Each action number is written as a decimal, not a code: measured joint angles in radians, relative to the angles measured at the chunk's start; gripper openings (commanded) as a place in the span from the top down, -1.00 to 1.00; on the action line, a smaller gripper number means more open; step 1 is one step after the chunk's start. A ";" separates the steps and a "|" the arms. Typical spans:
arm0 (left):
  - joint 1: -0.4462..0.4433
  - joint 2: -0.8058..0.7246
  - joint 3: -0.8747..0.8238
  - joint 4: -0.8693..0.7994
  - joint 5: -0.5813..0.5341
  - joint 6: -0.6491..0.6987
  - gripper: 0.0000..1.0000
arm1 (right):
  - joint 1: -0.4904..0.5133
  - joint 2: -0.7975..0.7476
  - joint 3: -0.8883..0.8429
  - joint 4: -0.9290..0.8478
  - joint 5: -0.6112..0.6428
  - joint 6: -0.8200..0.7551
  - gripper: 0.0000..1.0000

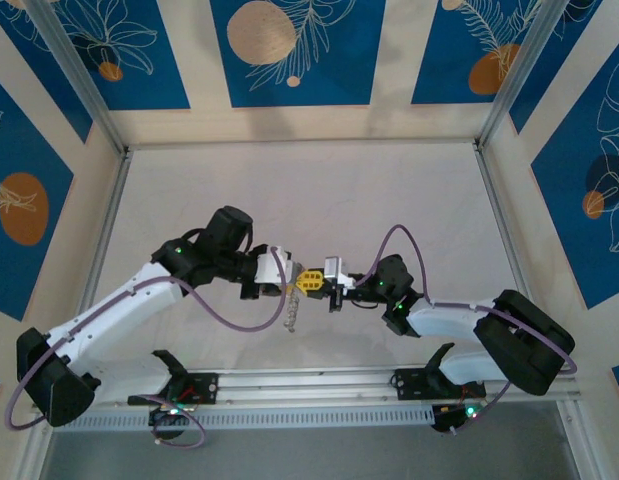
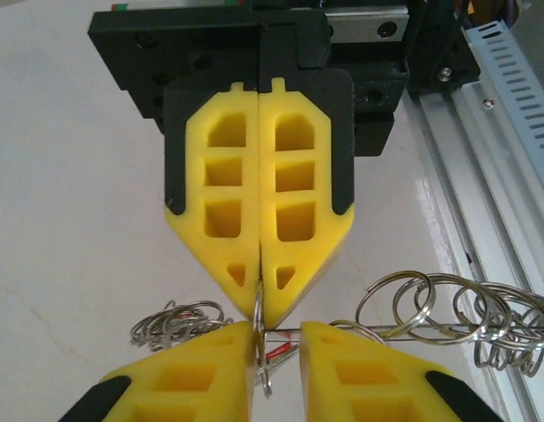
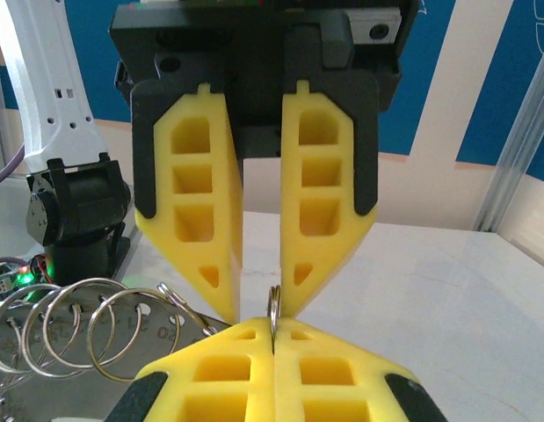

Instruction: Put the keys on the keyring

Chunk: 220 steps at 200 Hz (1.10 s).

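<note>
Right gripper (image 3: 273, 325) is clamped on the keyring (image 3: 273, 301). Left gripper (image 2: 276, 332) stands slightly apart astride it. Linked rings (image 3: 74, 327) hang alongside.

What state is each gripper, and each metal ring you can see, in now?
left gripper: partly open, fingers flanking the silver ring.
right gripper: shut on the silver ring.
silver ring: upright, edge-on, pinched.
other rings: linked in a string, spread to both sides.

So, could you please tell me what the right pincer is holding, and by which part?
A small silver ring, pinched edge-on at its rim between the right pincer's shut fingertips.
</note>
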 measured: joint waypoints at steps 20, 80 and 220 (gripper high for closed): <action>0.000 0.000 -0.012 0.010 0.011 0.000 0.61 | 0.000 0.002 0.000 -0.001 -0.002 0.000 1.00; 0.016 -0.002 -0.017 0.016 0.024 -0.006 1.00 | 0.000 0.002 0.000 -0.001 -0.006 -0.001 1.00; -0.149 0.130 0.251 -0.354 -0.414 0.106 1.00 | 0.064 -0.053 0.047 -0.283 0.138 -0.160 0.46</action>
